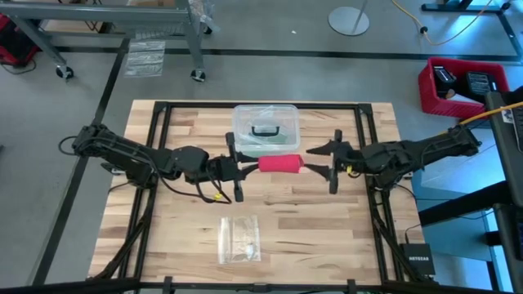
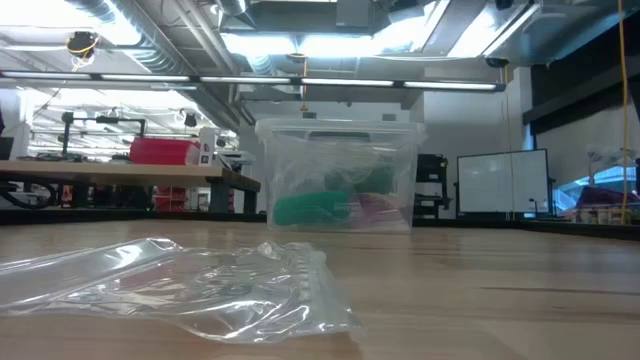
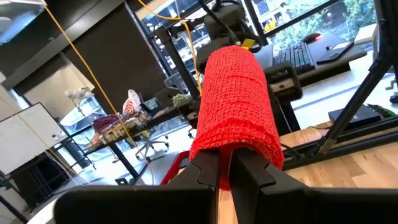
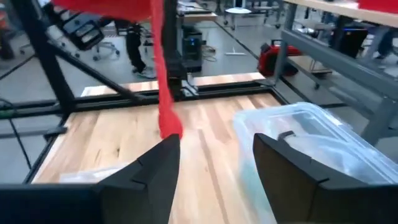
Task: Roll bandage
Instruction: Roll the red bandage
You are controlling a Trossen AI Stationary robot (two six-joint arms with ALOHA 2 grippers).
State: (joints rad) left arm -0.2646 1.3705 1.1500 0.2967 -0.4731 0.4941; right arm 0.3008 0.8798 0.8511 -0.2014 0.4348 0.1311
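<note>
Pale wood-plank table (image 1: 327, 229) inside a black frame, workshop floor and benches beyond. At the left, left gripper (image 1: 243, 168) reaching toward the centre, fingers (image 3: 208, 171) pressed together and clamped on one end of the bandage (image 1: 280, 163). Bandage now a short red cylinder, lifted off the table and hanging between the two arms, just in front of the clear plastic box (image 1: 264, 128) with its black handle; in the left wrist view, open knitted weave plain to see on the roll. A loose red tail drooping from the roll in the right wrist view, so winding probably not quite finished. Near the front edge, well apart, a small clear plastic bag (image 1: 240, 239) lying flat. At the right, right gripper (image 1: 328, 161) just beside the roll's far end, fingers (image 4: 155, 168) spread apart and holding nothing, the tail hanging near them.

Likely light, soft and springy, grippy rather than slick, prone to unwinding if slackened. Best taken at the roll's end face or by pinching the tail close to the roll, firmly, never crushing the middle.
</note>
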